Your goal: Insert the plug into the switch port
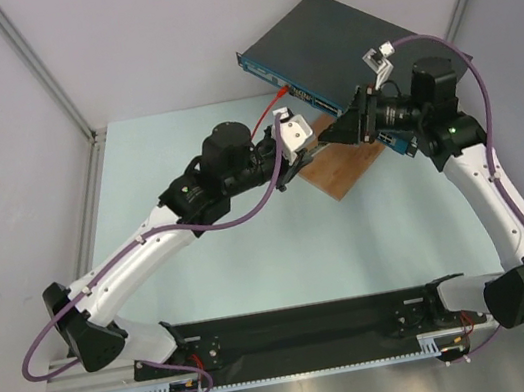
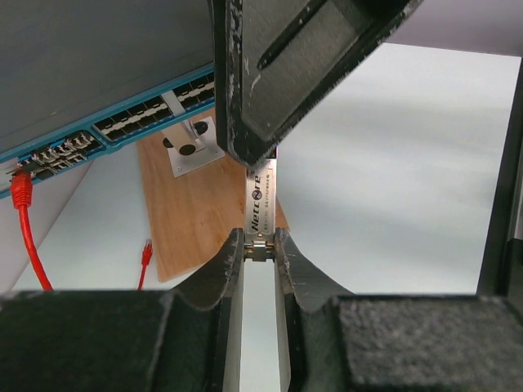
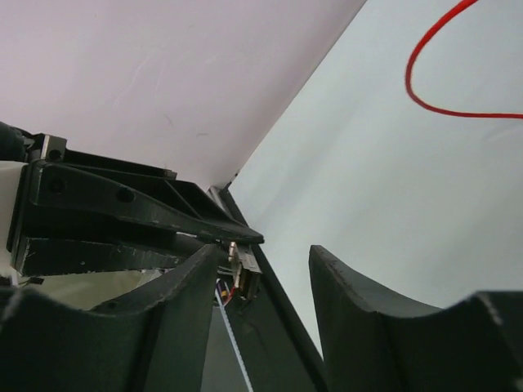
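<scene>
Left wrist view: left gripper (image 2: 260, 249) clamped on the lettered silver plug (image 2: 261, 200), short of the switch (image 2: 82, 65).
Right wrist view: right gripper (image 3: 265, 255) jaws apart, beside the plug.
Top view: pale green table (image 1: 256, 278), board (image 1: 344, 169) at the switch's front, grey walls.

Left wrist view: the plug (image 2: 262, 204) loses its far end behind a finger of the right gripper (image 1: 332, 133), and its smaller print is too fine to read. The switch (image 2: 98, 65) runs off the top and left edges. Right wrist view: the red cable (image 3: 408, 77) is cut by the top and right edges.
</scene>
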Motion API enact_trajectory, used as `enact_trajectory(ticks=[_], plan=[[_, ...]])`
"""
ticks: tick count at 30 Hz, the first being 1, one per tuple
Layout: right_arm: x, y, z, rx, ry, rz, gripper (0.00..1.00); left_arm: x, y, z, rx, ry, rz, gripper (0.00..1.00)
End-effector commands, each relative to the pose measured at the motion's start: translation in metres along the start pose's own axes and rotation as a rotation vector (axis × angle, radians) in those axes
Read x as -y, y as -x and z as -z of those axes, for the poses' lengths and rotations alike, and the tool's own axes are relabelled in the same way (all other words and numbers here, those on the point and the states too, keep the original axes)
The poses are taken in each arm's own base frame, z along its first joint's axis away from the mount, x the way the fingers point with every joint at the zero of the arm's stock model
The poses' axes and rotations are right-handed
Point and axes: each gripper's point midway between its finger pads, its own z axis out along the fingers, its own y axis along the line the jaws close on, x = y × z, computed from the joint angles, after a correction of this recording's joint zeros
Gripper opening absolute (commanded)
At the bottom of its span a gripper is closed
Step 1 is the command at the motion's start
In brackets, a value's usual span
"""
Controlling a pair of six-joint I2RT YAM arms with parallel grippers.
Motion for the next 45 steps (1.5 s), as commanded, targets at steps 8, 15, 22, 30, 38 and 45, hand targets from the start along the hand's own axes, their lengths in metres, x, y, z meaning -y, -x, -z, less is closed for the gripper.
enact_trajectory(ticks=[8,15,22,30,38,45], plan=[[-0.016,-0.009,-0.011,-0.034,0.110,-0.020,0.36,-0.009,0.033,0.009,0.094,0.048,-0.046,0.00],[-0.016,-0.012,-0.016,-0.058,0.140,-0.052,0.00,-0.010,0.037,0.009,0.109,0.051,-0.043,0.10],[-0.026,-0.012,-0.018,-0.085,0.248,-0.105,0.00,-0.003,0.041,0.019,0.194,0.042,-0.074,0.41],[-0.033,-0.010,-0.017,-0.092,0.291,-0.134,0.00,-0.007,0.021,0.014,0.136,0.062,-0.111,0.42],[-0.031,-0.012,-0.017,-0.095,0.280,-0.130,0.00,-0.012,0.006,0.014,0.085,0.082,-0.124,0.43],[-0.028,-0.012,-0.018,-0.097,0.270,-0.137,0.00,-0.010,0.010,0.013,0.095,0.062,-0.132,0.20]])
